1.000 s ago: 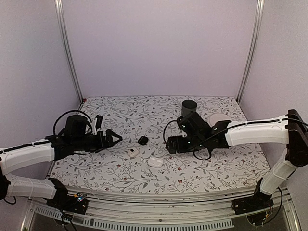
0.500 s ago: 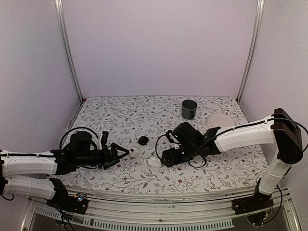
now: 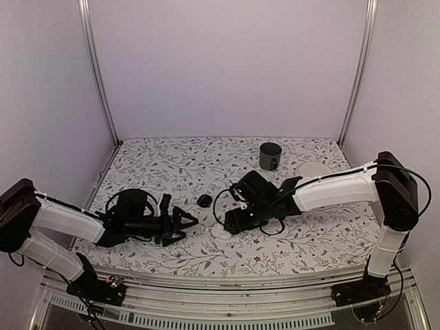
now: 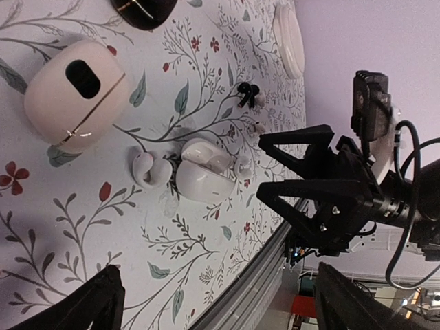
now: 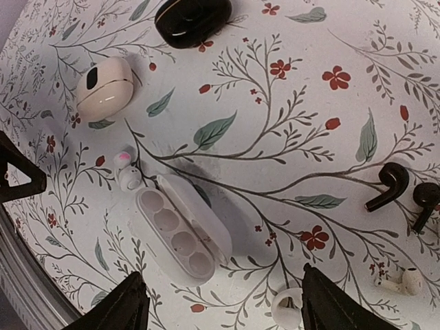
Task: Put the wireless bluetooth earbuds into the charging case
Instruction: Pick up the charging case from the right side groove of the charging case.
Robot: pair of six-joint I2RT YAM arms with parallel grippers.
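Over the open white charging case (image 5: 175, 237) hangs the right gripper (image 5: 221, 275), jaws wide; the left gripper (image 4: 218, 271) faces it, even wider; a white earbud (image 5: 126, 173) lies alongside.

The left tool (image 3: 187, 225) and right tool (image 3: 228, 222) hung low, facing each other, fingers spread wide.

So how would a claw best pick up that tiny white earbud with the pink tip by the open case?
Probably from straight above, pinching the white earbud across its rounded body. It is small and lies close against one end of the open white case, so it should be squeezed on the two sides clear of that case.
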